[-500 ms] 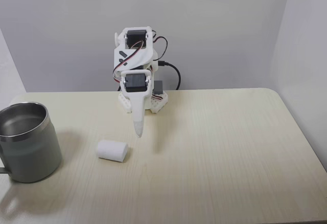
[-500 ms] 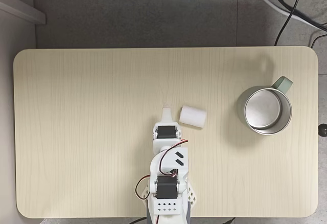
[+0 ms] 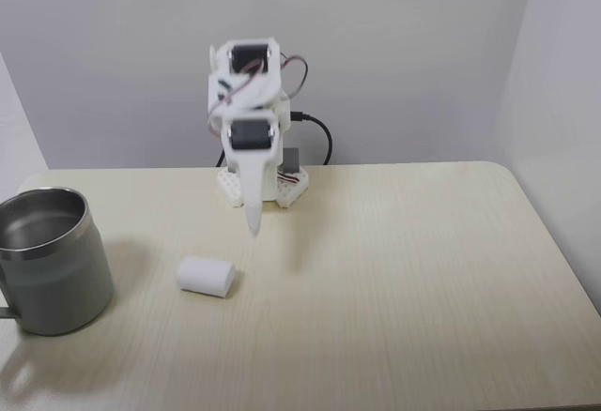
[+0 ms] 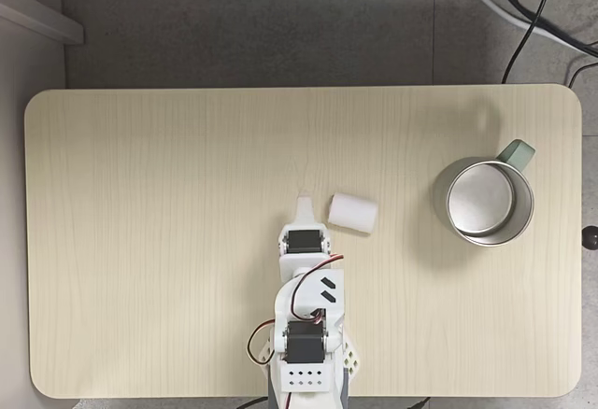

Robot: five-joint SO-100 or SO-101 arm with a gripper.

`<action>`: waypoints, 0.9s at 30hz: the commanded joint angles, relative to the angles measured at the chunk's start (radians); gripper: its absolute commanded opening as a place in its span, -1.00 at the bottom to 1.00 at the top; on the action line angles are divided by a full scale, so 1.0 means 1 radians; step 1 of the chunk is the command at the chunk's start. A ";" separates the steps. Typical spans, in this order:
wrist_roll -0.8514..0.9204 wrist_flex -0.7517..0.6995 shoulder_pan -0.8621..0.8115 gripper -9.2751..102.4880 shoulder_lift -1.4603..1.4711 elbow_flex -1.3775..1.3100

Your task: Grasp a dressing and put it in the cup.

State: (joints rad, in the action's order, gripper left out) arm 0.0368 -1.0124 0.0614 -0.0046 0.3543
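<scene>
The dressing (image 3: 207,277) is a small white soft roll lying on its side on the pale wooden table (image 3: 394,280); from above, the dressing (image 4: 352,213) lies just right of my fingertips. The cup (image 3: 54,280), a brushed steel mug, stands upright at the table's left edge in the side-on fixed view, and the cup (image 4: 448,202) shows its open top and handle at the right from above. My white gripper (image 3: 252,227) hangs tip-down above the table, behind and right of the roll, shut with nothing in it. From above, the gripper (image 4: 304,203) stays apart from the roll.
The arm's base (image 4: 304,362) sits at the near table edge in the view from above. Black cables (image 4: 533,17) lie on the floor beyond the table. A wall (image 3: 563,101) stands close on the right in the side-on view.
The arm has lifted a little, so the gripper tip hangs slightly higher. The dressing and the cup have not moved.
</scene>
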 commanded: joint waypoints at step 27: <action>0.330 -0.371 -0.314 -0.36 -1.091 0.689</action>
State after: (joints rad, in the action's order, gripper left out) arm 0.3543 -1.4358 -0.2454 -1.0569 1.0677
